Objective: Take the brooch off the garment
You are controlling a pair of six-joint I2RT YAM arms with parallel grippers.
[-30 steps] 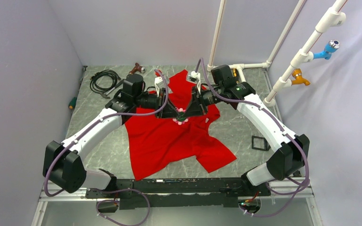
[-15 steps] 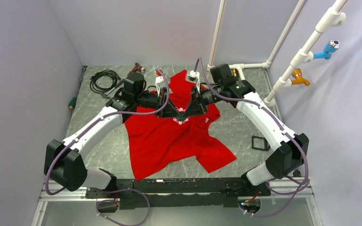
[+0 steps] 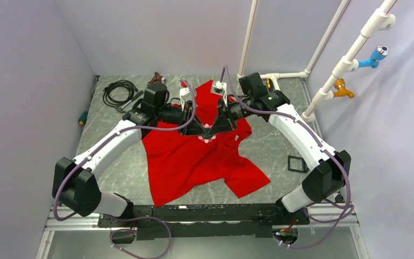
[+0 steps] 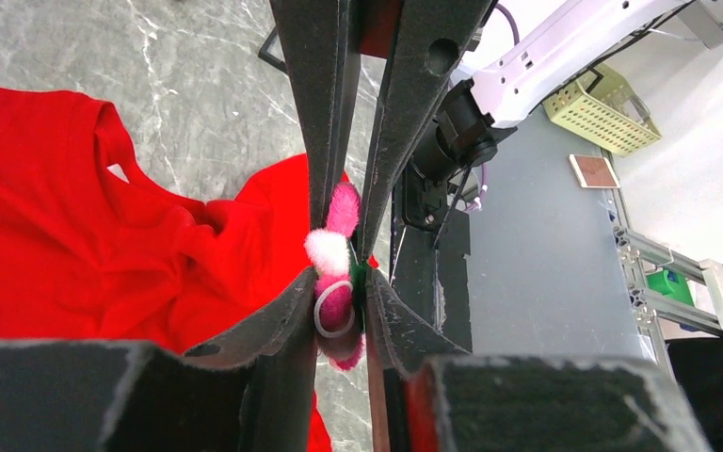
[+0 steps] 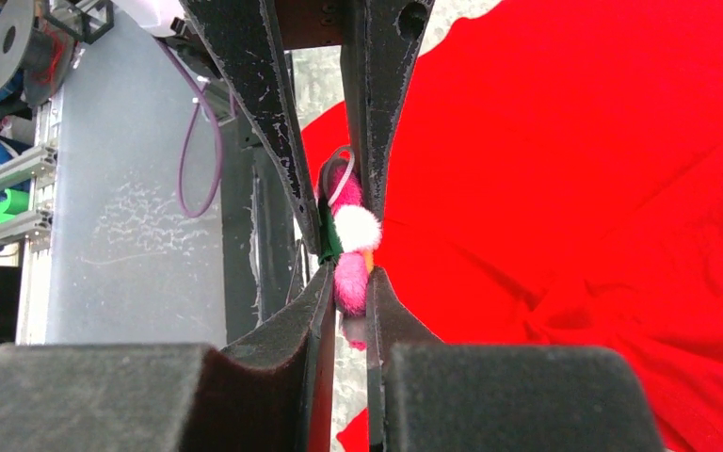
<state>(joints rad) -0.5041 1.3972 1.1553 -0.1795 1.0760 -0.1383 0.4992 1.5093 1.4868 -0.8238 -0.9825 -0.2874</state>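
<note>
**Brooch** [image 4: 343, 209]: fuzzy pink and white petals around a green centre. A thin pale ring loops over the front and a sliver of green shows at one edge. It sits over the upper middle of the shirt [image 3: 194, 159], between both tools, which meet there from opposite sides. Whether its pin is in the cloth cannot be told.

**Left gripper** [image 4: 339, 299]: part open around the brooch, with its dark, grainy pads [image 4: 282, 320] at both flanks.

**Right gripper** [image 5: 350, 282]: closed on the brooch. Its scuffed black fingers [image 5: 301, 315] are narrowed to a slit filled with pink fluff.

**Shirt:** bright red, plain and matt, with short sleeves. It lies skewed and creased on the table, with one sleeve toward the near right.

**Surface and room:**
- The table [image 3: 126, 175] has a smooth grey-green top with pale stone-like veining.
- Pale lilac-grey walls close it in on three sides.
- White plastic pipes [image 3: 328, 89] rise along the right wall and the far corner. They carry a blue fitting [image 3: 378, 55] and an orange fitting [image 3: 343, 88].
- A coil of black cable [image 3: 119, 91] lies at the far left.
- A small black square frame [image 3: 297, 163] lies flat beside the right arm.

**Containers:** a pale green perforated basket [image 4: 602, 99] stands beyond the table in the left wrist view. Its contents cannot be made out.
</note>
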